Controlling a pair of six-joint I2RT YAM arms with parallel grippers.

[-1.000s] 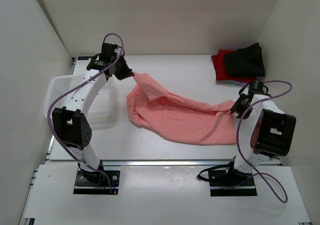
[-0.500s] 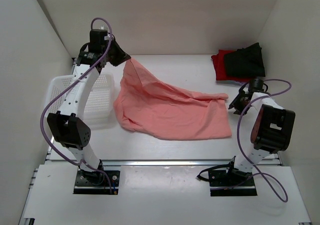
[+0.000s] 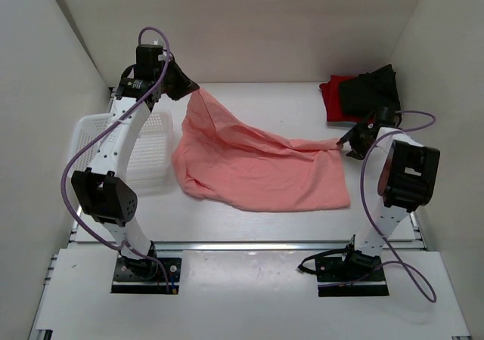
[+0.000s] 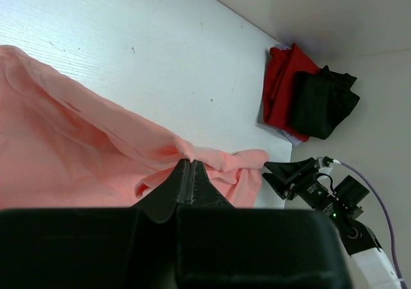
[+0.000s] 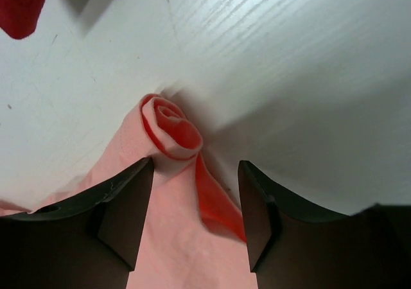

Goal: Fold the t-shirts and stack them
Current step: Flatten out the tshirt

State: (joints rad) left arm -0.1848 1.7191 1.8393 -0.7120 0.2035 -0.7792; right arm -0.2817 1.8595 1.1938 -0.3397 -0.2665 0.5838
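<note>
The salmon-pink t-shirt (image 3: 257,166) lies spread across the middle of the table, and its back-left corner is lifted. My left gripper (image 3: 193,92) is shut on that raised corner, with cloth pinched at its tips (image 4: 188,164). My right gripper (image 3: 344,143) is at the shirt's far right corner. It is open, and its jaws (image 5: 196,167) straddle a rolled-up edge of the pink cloth (image 5: 170,125) and are closing on it. A folded red t-shirt (image 3: 333,102) with a black t-shirt (image 3: 368,92) on top sits at the back right.
A white lattice basket (image 3: 94,132) stands at the left edge, beside the left arm. White walls close in the table on the left, back and right. The red and black pile (image 4: 302,99) lies just beyond the right gripper.
The left gripper lifted its shirt corner higher. The right gripper moved back along the edge and opened wider.
</note>
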